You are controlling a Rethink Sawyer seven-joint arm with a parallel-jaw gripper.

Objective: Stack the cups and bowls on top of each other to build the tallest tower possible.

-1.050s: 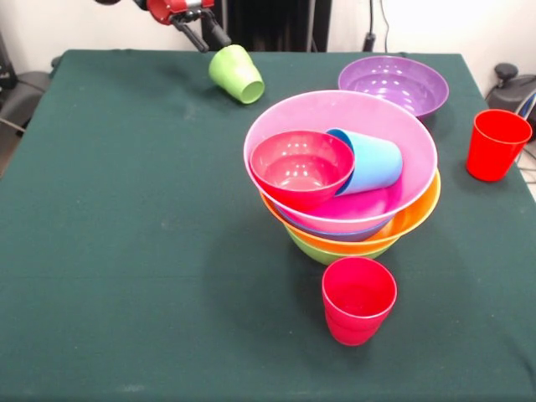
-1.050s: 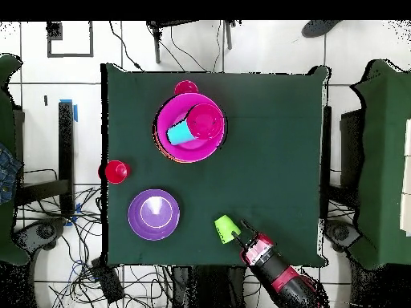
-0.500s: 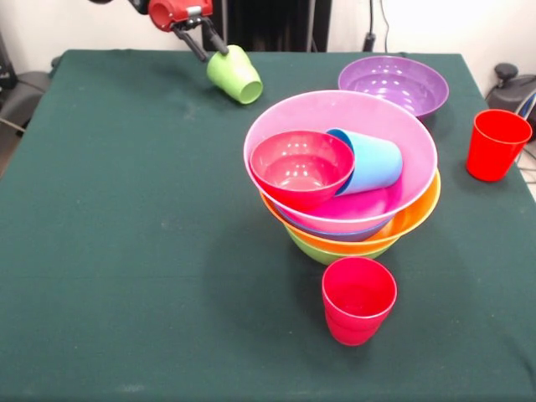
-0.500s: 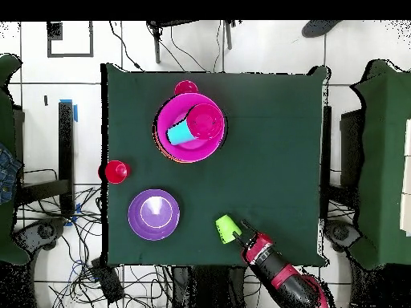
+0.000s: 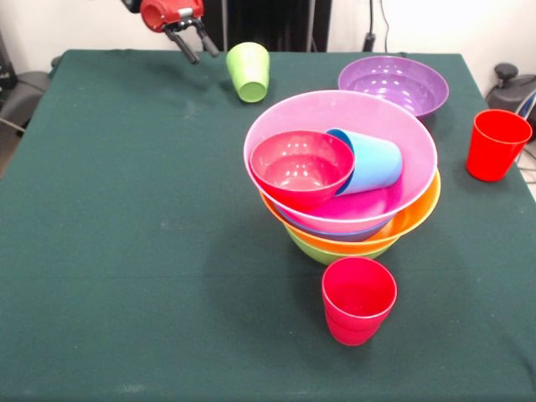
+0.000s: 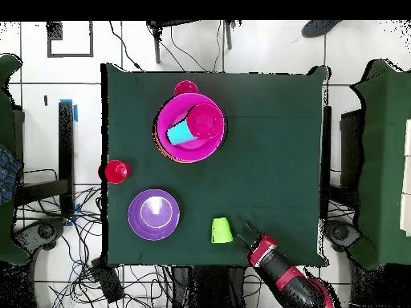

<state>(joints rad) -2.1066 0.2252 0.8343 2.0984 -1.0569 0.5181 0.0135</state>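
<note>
No writing shows anywhere. The gripper hangs with jaws spread, empty, near the lime green cup, which is apart from the tower mid-table.

Glossy plastic bowls, matt cloth table.

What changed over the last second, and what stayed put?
The lime green cup, which lay on its side at the gripper's tips, now lies on the table, free of the open gripper, which has drawn back slightly. The tower, the purple bowl and both red cups have not moved.
</note>
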